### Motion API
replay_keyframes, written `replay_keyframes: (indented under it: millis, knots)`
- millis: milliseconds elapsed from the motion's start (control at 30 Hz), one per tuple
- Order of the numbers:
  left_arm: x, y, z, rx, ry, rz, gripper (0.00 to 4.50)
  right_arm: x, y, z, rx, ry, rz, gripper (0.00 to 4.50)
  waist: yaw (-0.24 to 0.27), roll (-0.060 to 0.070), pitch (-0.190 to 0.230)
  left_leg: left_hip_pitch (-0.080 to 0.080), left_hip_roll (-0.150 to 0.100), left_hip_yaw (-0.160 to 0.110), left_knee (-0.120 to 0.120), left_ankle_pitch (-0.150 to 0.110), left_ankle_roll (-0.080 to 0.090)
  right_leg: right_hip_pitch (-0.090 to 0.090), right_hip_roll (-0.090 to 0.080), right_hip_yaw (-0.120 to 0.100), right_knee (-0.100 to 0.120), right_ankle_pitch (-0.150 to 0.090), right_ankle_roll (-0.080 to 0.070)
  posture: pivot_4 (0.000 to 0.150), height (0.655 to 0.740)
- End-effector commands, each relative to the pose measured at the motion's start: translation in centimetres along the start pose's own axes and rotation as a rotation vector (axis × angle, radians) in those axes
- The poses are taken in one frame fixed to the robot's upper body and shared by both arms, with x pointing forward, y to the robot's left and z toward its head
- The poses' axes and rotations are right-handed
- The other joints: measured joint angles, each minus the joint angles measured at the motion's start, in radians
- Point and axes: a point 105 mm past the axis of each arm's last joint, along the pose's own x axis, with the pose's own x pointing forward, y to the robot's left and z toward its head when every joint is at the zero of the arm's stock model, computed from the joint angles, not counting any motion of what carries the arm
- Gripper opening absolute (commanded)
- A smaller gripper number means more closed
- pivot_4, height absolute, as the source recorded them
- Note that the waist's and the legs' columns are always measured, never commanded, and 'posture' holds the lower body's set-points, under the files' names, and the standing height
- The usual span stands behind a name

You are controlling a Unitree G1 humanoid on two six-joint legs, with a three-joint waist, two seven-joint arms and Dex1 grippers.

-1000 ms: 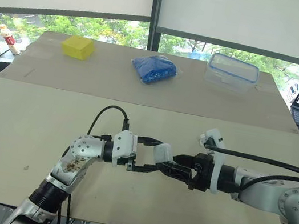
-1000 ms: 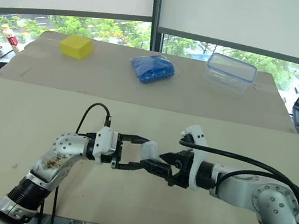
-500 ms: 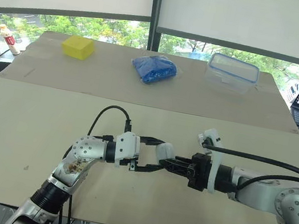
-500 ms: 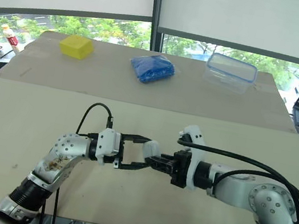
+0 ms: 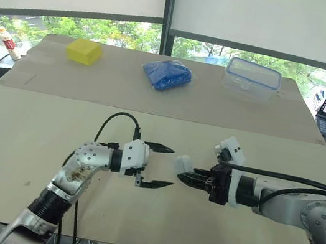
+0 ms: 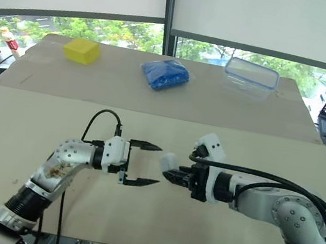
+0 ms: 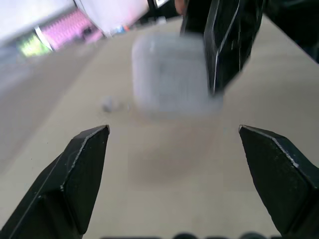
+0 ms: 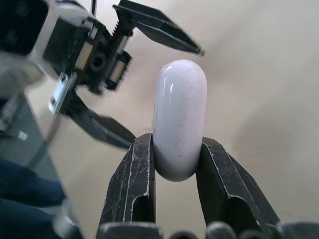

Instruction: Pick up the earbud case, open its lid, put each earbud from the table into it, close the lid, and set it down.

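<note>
Earbud case (image 8: 180,107) pinched in right gripper (image 8: 177,143), clearest from its wrist; left gripper (image 5: 172,167) spread

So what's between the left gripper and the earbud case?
Nothing I can see, just a bare gap above the table. The head views show the left gripper, jaws open, apart from the earbud case, which the right gripper holds.
</note>
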Motion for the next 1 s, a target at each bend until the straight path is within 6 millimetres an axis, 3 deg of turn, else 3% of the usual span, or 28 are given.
replay_keyframes:
  millis: [33,133,267,500,933,1000]
  knots:
    - [-0.1,-0.7,0.6,-0.113,0.043,-0.098,4.50,-0.3,0.4,0.5,-0.225,0.043,-0.008,0.74,0.000,0.000,0.000,0.000,0.000,0.000,0.000,0.000,0.000,0.000,0.000,0.000,0.000,0.000,0.000,0.150,0.6859]
    - [0.1,-1.5,1.2,-0.161,0.075,-0.174,4.50,-0.4,0.4,0.3,-0.439,0.113,-0.011,0.74,0.003,0.001,0.001,-0.002,0.000,-0.001,0.000,0.000,0.000,-0.001,0.000,-0.001,-0.001,0.000,0.000,0.150,0.6859]
    - [0.7,-1.7,2.0,-0.138,0.070,-0.197,4.50,-0.4,0.3,-0.1,-0.579,0.161,0.010,0.74,0.004,0.001,0.001,-0.002,0.000,-0.001,0.001,0.000,0.000,-0.001,0.000,-0.002,-0.002,0.000,0.000,0.150,0.6859]
    - [2.4,-1.1,2.9,-0.037,0.036,-0.213,4.50,0.0,0.5,-0.6,-0.641,0.181,0.063,0.74,0.007,0.001,0.001,-0.002,0.000,-0.001,0.001,0.000,0.000,-0.001,0.000,-0.002,-0.001,0.000,0.000,0.150,0.6859]
    - [3.6,-1.6,3.2,-0.027,-0.002,-0.241,4.50,0.5,0.7,-0.7,-0.681,0.182,0.086,0.74,0.006,0.001,0.001,-0.002,0.000,-0.001,0.002,0.000,0.000,-0.001,0.000,-0.002,-0.001,0.000,0.000,0.150,0.6859]
    - [3.6,-1.7,3.2,-0.029,-0.004,-0.241,3.98,0.6,0.8,-0.8,-0.687,0.184,0.088,0.74,0.006,0.001,0.001,-0.002,0.000,-0.001,0.002,0.000,0.000,-0.001,0.000,-0.002,0.000,0.000,0.000,0.150,0.6859]
